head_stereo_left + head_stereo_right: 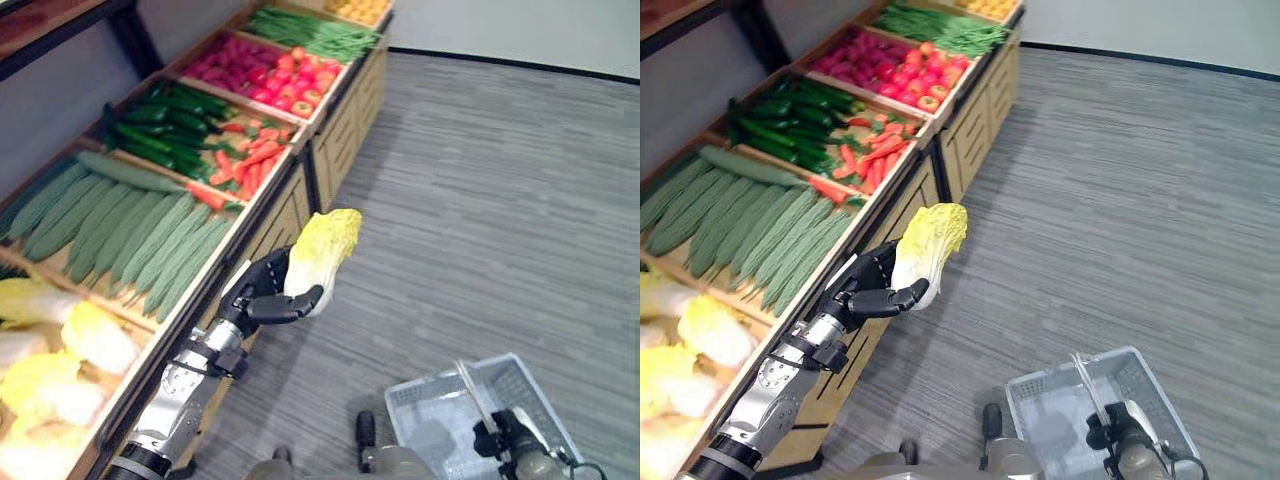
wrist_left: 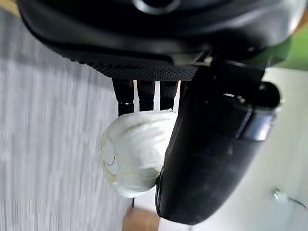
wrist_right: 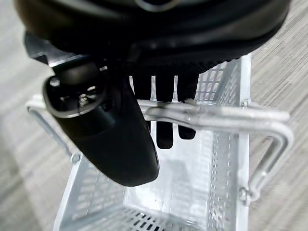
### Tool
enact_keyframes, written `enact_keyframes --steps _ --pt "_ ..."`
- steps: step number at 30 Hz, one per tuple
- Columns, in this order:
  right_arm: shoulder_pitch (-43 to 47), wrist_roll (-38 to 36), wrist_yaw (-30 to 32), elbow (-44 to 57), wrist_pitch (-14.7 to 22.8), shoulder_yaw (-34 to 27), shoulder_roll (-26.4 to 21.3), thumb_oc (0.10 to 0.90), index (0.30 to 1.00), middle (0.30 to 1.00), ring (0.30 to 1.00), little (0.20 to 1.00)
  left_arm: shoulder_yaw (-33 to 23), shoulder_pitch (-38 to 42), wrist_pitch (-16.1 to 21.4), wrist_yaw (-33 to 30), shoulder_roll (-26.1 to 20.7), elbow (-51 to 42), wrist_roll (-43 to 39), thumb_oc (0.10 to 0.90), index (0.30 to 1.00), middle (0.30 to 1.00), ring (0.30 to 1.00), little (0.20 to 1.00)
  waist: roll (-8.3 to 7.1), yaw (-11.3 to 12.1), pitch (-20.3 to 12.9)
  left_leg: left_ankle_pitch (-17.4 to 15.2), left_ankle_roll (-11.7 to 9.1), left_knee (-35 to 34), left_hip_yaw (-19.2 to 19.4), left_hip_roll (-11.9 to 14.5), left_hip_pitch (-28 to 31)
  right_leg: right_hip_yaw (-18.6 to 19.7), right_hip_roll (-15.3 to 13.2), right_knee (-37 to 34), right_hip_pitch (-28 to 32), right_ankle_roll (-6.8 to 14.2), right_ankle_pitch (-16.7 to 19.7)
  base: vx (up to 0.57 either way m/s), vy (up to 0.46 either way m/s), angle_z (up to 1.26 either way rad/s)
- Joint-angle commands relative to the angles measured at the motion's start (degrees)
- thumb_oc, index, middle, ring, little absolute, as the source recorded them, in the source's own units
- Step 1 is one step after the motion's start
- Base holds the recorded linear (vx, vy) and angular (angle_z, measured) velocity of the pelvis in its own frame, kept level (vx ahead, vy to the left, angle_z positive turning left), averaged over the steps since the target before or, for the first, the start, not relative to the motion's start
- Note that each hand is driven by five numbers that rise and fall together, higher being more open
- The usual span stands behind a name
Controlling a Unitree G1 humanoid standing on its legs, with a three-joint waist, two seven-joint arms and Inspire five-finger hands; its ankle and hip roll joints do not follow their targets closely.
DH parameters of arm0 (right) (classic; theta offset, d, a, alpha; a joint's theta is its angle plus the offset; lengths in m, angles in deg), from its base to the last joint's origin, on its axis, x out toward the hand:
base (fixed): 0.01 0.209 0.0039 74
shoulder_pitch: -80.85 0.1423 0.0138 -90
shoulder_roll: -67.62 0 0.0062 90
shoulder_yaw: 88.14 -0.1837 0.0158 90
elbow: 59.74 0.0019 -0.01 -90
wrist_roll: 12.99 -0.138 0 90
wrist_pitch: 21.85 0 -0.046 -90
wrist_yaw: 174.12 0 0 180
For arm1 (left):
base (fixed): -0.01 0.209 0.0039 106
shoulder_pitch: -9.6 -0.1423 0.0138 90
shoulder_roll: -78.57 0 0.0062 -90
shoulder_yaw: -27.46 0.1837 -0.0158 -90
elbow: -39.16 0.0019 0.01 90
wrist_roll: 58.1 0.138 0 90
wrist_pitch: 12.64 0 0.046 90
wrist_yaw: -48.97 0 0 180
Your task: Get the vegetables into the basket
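Gripping a pale yellow-leaved napa cabbage (image 1: 322, 250), the left hand (image 1: 265, 295) carries it toward the white wire basket (image 1: 425, 400) (handle clasped by the right hand (image 3: 163, 96)).

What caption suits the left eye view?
Left hand lifts a napa cabbage from the shelves; right hand carries the basket.

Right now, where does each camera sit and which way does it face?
Left and right eye views: on the head, looking down at the left hand holding a cabbage beside the produce shelf.
Left wrist view: along that hand, sharing the cabbage.
Right wrist view: the right hand, fingers curled round the basket handle.
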Motion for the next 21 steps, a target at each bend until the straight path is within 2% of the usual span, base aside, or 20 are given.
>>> enact_keyframes --steps 1,2,5,10,11,12,13,14,16,18,21 --pt "1.3 -2.2 1.8 0.3 2.5 1.8 -3.4 0.4 0.3 0.3 0.3 0.3 -3.8 3.6 7.2 0.2 -0.7 -8.6 -1.4 0.4 0.3 0.3 0.3 0.3 -0.87 3.3 -0.7 3.1 1.7 -0.2 -2.9 -1.5 -2.2 2.1 -5.4 1.9 1.5 9.6 -4.3 0.05 0.079 -0.68" --pt "1.3 -2.0 1.5 1.3 2.7 2.3 -3.3 0.4 0.3 0.3 0.3 0.3 -4.1 3.3 7.2 0.2 -1.1 -8.6 -1.4 0.4 0.3 0.3 0.3 0.3 -0.74 3.3 -0.5 2.9 2.1 -0.2 -3.1 -1.9 -2.1 2.9 -5.2 2.2 1.4 9.8 -4.4 0.02 0.119 -0.81" --pt "0.7 -3.5 0.8 1.3 2.8 1.7 -2.0 0.4 0.3 0.3 0.3 0.3 -3.2 3.2 7.0 0.6 -1.2 -8.0 -1.3 0.4 0.3 0.3 0.3 0.3 -0.67 2.8 -0.7 2.5 3.1 -1.3 -0.4 -2.2 -0.4 3.8 -6.1 2.7 1.5 10.6 -4.5 0.04 0.207 -0.65" --pt "-0.2 -5.0 0.7 1.5 2.8 0.8 0.0 0.4 0.3 0.3 0.3 0.3 -2.7 3.0 6.8 0.5 -1.9 -8.0 -1.1 0.4 0.3 0.3 0.3 0.3 -1.72 2.1 -1.1 1.4 5.0 -2.7 2.9 -4.1 1.8 6.8 -7.9 4.1 0.1 12.6 -3.5 0.01 0.206 -0.34" --pt "-0.1 -5.1 0.6 1.5 2.7 0.7 0.2 0.4 0.3 0.3 0.3 0.3 -2.7 2.9 6.8 0.6 -2.3 -8.0 -1.0 0.4 0.3 0.3 0.3 0.3 -2.01 2.1 -1.2 1.1 5.4 -3.1 3.8 -4.5 2.1 7.7 -8.3 4.1 -0.6 13.2 -2.9 -0.11 0.39 -0.34" --pt "0.3 -5.9 1.0 2.5 2.9 -0.1 0.6 0.4 0.3 0.3 0.3 0.3 -2.8 2.5 7.0 0.5 -3.7 -8.2 -0.4 0.4 0.3 0.3 0.3 0.3 -2.88 1.8 -1.0 0.2 6.6 -3.1 6.8 -5.7 2.4 10.3 -9.5 4.0 -3.3 15.2 -0.1 -0.13 0.337 -0.63" --pt "0.5 -6.4 1.3 3.2 3.0 -0.4 0.8 0.4 0.3 0.3 0.3 0.3 -2.9 2.5 7.1 0.4 -4.0 -8.1 -0.3 0.4 0.3 0.3 0.3 0.3 -3.19 1.7 -0.8 0.2 6.8 -3.0 7.5 -5.8 2.4 10.5 -9.7 4.3 -4.2 15.5 1.0 -0.16 0.291 -0.86" --pt "0.7 -6.8 1.5 3.5 2.9 -0.7 1.1 0.4 0.3 0.3 0.3 0.3 -3.0 2.8 7.1 0.2 -4.6 -8.0 -0.1 0.4 0.3 0.3 0.3 0.3 -3.39 2.0 -0.6 0.0 7.1 -3.0 8.4 -5.6 2.4 9.4 -9.9 5.1 -5.3 15.6 1.4 -0.13 0.082 -1.12" --pt "0.8 -6.4 1.7 5.4 2.7 -0.8 1.4 0.4 0.3 0.3 0.3 0.3 -3.6 2.9 6.7 -0.4 -5.6 -7.8 0.7 0.4 0.3 0.3 0.3 0.3 -2.63 4.3 0.0 -0.1 7.1 -2.3 11.2 -4.1 2.0 -2.0 -13.2 9.6 -5.6 14.2 -0.3 -0.14 0.074 -1.24" --pt "0.7 -6.4 1.8 4.6 2.9 -0.8 1.2 0.4 0.3 0.3 0.3 0.3 -3.5 3.2 6.8 -0.2 -6.0 -7.5 0.8 0.4 0.3 0.3 0.3 0.3 -2.74 4.1 -0.4 0.1 7.2 -2.6 11.9 -3.8 2.2 -3.7 -14.1 10.6 -4.2 14.0 -0.1 -0.05 0.052 -1.09" --pt "-0.4 -6.2 1.8 3.2 2.8 -1.8 0.9 0.4 0.3 0.3 0.3 0.3 -3.3 3.5 6.6 0.4 -6.4 -7.9 -0.3 0.4 0.3 0.3 0.3 0.3 -3.27 4.5 -1.9 0.1 7.1 -3.0 12.4 -3.8 2.5 -3.5 -15.4 11.2 -1.9 14.4 0.6 0.0 -0.012 0.06"
